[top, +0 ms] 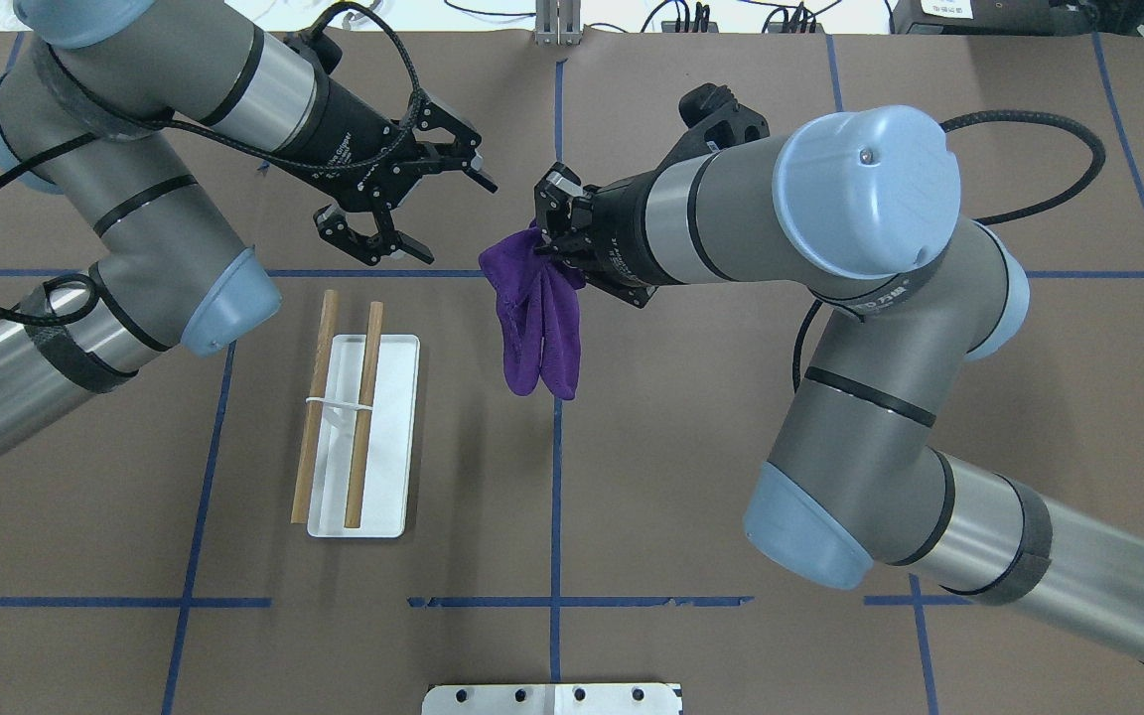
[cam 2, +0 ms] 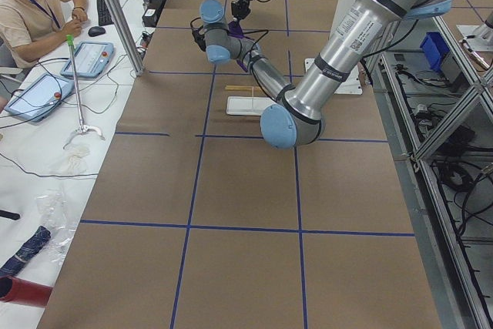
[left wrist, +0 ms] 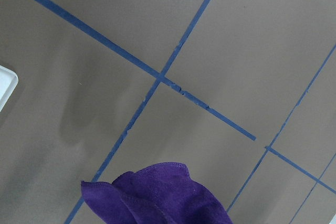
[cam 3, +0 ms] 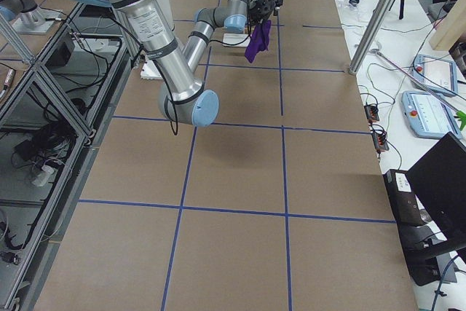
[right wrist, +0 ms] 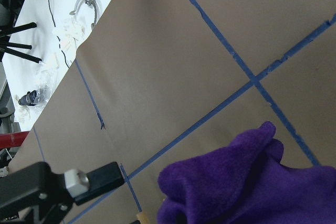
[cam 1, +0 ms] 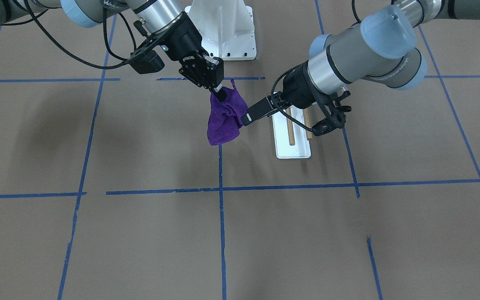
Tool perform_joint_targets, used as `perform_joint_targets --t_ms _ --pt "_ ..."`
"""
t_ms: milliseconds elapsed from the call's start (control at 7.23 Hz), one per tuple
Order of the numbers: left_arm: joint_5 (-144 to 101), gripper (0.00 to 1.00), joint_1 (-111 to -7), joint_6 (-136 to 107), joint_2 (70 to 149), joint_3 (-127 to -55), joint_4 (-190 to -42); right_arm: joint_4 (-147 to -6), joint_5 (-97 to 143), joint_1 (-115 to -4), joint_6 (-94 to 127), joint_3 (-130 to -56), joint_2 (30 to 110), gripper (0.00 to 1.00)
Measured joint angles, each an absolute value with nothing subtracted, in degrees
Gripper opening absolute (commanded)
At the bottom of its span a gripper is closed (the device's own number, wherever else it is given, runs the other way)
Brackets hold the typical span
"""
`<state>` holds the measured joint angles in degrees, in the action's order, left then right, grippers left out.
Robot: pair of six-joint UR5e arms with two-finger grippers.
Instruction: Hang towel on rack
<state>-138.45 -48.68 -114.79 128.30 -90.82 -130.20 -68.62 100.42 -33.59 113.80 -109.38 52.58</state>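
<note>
We note the right claw (top: 554, 236) pinched shut on the purple towel (top: 537, 328), which hangs mid-frame. Left claw (top: 461, 223) spread wide, empty. White tray (top: 399, 447), lower left, holds two wooden rods (top: 365, 397).

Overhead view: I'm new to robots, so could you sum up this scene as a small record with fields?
towel: purple, hanging in the air, pinched at its top
right hand: shut on the towel
left hand: open, empty, near the towel but not holding it
rack: two wooden rods over a white base, on the table, nothing hung on it
task state: towel not yet on the rack
</note>
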Motion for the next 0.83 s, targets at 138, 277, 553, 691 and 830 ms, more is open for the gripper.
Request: perform_joint_targets --t_ms 138,277,553,691,830 --pt "-138.44 0.77 -48.14 -115.73 128.39 -90.89 -130.47 -68.58 99.44 -33.46 114.79 -109.37 52.26 0.0" --pt "-138.43 0.56 -47.77 -116.14 128.45 -90.93 -130.56 -68.55 98.59 -33.44 115.64 -109.35 51.94 0.0" --pt "-138.43 0.0 -47.43 -116.4 128.49 -91.05 -130.6 -68.48 97.54 -33.15 117.04 -109.36 51.5 0.0" --pt "-138.43 0.0 -47.4 -116.44 128.48 -91.13 -130.91 -68.47 96.97 -32.66 117.29 -109.36 51.45 0.0" --pt "-138.43 0.0 -47.38 -116.45 128.37 -91.18 -132.06 -68.47 96.18 -32.02 117.37 -109.36 51.43 0.0"
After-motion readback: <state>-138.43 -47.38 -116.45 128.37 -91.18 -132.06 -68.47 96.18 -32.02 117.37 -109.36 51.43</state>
